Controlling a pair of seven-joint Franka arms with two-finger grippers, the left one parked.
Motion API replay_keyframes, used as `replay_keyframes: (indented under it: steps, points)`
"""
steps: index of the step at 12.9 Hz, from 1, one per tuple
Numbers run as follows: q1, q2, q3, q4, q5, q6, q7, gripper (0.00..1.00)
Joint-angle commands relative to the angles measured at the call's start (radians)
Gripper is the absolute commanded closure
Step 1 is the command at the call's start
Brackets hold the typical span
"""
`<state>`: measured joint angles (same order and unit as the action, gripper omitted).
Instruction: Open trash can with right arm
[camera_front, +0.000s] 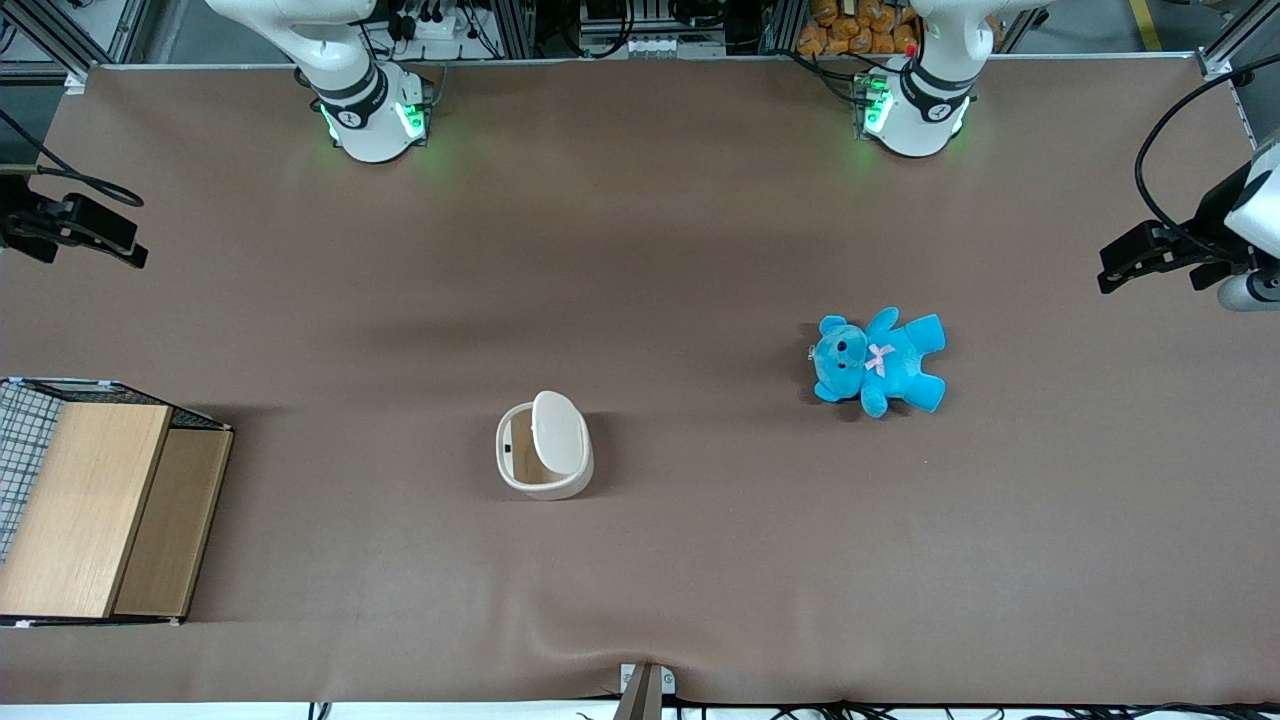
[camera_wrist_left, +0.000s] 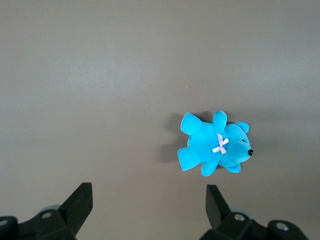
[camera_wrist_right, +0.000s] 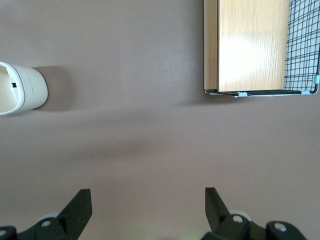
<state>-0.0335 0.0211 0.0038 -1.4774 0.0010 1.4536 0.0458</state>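
Note:
The trash can is a small cream-white bin standing on the brown table about midway along it. Its flat white lid is tilted up on edge, and the tan inside shows. It also shows in the right wrist view, cut off by the frame edge. My right gripper hangs high at the working arm's end of the table, well apart from the bin. In the right wrist view the gripper is open and empty over bare table.
A wooden box with wire mesh sits at the working arm's end, nearer the front camera than the gripper. A blue teddy lies toward the parked arm's end.

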Motion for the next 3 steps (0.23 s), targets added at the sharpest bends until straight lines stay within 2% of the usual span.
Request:
replay_keyframes:
  steps: [1,3]
  points:
    - [-0.014,-0.006,0.012,-0.003,-0.016,-0.002,-0.012,0.0]
    - [-0.014,-0.006,0.012,-0.004,-0.015,-0.002,-0.012,0.0]
